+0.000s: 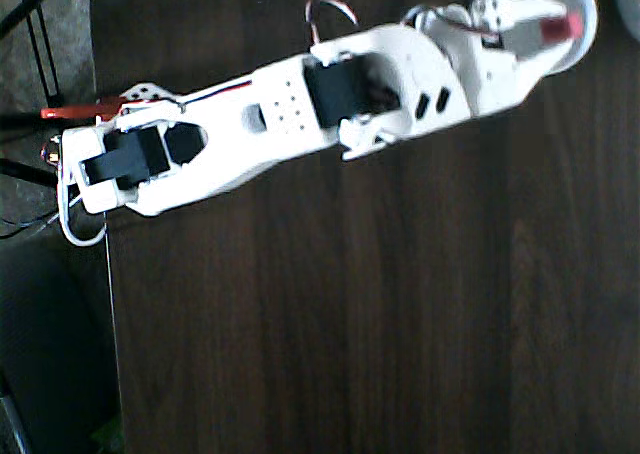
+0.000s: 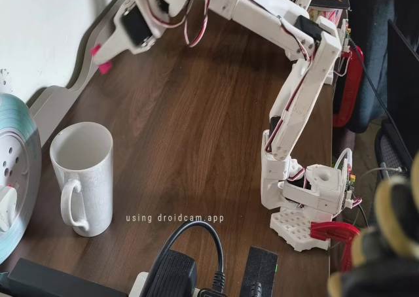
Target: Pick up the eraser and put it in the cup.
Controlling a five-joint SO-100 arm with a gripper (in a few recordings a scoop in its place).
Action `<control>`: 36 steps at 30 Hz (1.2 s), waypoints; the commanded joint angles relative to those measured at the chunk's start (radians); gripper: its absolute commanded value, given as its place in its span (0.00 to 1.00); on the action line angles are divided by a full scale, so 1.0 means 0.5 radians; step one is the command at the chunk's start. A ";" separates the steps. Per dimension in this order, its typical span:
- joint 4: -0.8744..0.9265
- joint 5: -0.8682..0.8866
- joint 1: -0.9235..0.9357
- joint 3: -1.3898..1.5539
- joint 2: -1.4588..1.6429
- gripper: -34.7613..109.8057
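The eraser [image 1: 568,24], a small pink-red block, is pinched at the tip of my white gripper [image 1: 558,28], which is shut on it. In the overhead view the tip and eraser lie inside the outline of the white cup [image 1: 588,12] at the top right, and the arm covers the cup's left part. In the fixed view the gripper [image 2: 101,58] hangs high over the table at the upper left with the eraser [image 2: 105,67] poking out below its fingers. The cup [image 2: 82,179], a white mug with a handle, stands upright lower down in that picture.
A pale round disc [image 2: 13,173] leans at the left edge beside the cup. A black power adapter with cable [image 2: 173,274] lies at the near edge. The arm's base [image 2: 308,205] is clamped at the right. A pale rounded object [image 1: 630,4] shows at the overhead view's top right corner.
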 commanded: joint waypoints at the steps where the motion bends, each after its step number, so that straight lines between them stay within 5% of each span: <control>1: -0.141 0.061 -0.061 -0.018 -0.012 0.24; 26: -0.025 0.601 0.037 -0.018 -0.589 0.24; 28: -0.025 0.549 0.034 -0.018 -0.552 0.39; 31: -0.025 0.494 0.025 -0.018 -0.509 0.40; 35: -0.003 0.506 0.025 -0.015 -0.454 0.40; 36: 0.009 0.522 0.021 -0.015 -0.417 0.34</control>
